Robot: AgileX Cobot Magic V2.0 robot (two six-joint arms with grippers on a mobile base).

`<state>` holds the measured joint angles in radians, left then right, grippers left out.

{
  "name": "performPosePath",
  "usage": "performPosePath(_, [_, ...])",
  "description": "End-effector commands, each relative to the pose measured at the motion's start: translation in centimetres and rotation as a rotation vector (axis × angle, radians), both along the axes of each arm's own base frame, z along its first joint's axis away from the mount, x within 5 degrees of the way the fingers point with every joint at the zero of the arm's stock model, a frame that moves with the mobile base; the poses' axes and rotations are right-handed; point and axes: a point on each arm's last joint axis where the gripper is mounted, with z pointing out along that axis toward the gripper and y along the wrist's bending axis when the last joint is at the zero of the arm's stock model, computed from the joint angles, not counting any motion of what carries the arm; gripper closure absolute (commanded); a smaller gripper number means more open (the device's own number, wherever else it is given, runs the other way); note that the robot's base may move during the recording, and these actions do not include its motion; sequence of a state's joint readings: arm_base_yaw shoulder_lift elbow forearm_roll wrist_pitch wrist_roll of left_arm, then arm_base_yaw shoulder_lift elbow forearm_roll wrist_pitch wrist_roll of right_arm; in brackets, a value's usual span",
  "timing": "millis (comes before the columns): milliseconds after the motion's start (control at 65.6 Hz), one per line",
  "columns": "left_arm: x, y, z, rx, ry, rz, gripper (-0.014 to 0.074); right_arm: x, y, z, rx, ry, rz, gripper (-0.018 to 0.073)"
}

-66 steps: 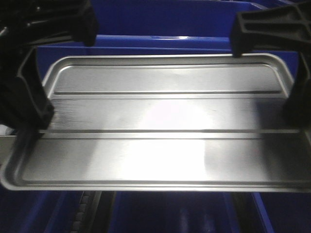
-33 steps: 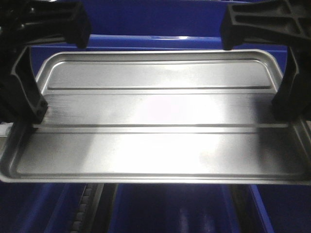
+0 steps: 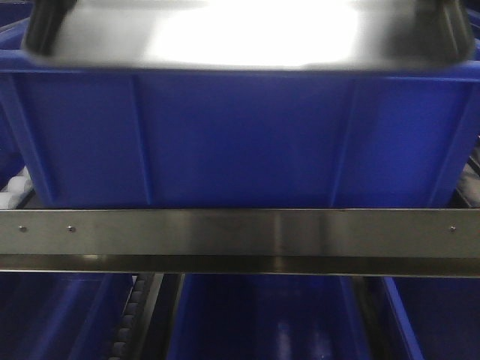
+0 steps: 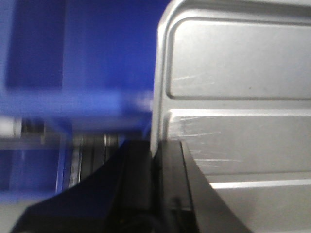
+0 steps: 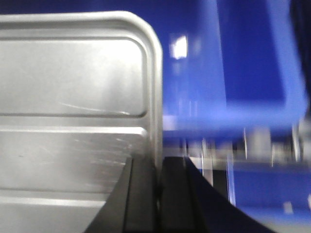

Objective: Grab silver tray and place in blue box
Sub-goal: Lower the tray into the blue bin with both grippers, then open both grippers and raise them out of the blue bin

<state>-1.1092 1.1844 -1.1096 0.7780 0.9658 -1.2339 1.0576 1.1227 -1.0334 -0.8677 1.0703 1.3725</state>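
The silver tray shows as a bright blur along the top of the front view, level with the rim of the blue box or just above it. Whether it touches the rim I cannot tell. My left gripper is shut on the tray's left rim, one finger inside and one outside. My right gripper is shut on the tray's right rim in the same way. Blue box walls lie beyond both ends of the tray. In the front view the grippers are only dark blurs at the tray's corners.
A steel frame bar runs across in front of the box, below its front wall. Under the bar are more blue bins and a dark roller track.
In the front view the tray has gone from filling the middle of the frame to its top edge, over the blue box. Both grippers keep hold of its ends.
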Motion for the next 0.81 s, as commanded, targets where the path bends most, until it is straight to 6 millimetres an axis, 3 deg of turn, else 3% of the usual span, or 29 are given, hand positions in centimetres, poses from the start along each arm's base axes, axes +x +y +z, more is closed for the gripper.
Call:
performPosePath(0, [0.9, 0.3, 3.7, -0.068, -0.189, -0.042, 0.0700, 1.2, -0.6, 4.0, 0.018, -0.213, 0.017, 0.0503])
performPosePath(183, [4.0, 0.1, 5.7, -0.156, -0.309, -0.070, 0.0700, 4.5, -1.0, 6.0, 0.086, -0.328, 0.039, 0.0503])
performPosePath(335, [7.9, 0.3, 5.9, -0.201, -0.386, -0.077, 0.0700, 8.3, -0.9, 5.4, 0.111, -0.393, 0.102, 0.0503])
performPosePath(548, [13.4, 0.4, 3.3, -0.231, -0.424, -0.134, 0.0700, 13.4, -1.3, 3.0, 0.104, -0.418, 0.185, 0.0503])
performPosePath(792, [17.2, 0.2, -0.4, -0.214, -0.371, -0.147, 0.0700, 16.9, -2.0, -0.7, 0.068, -0.329, 0.154, 0.0503])
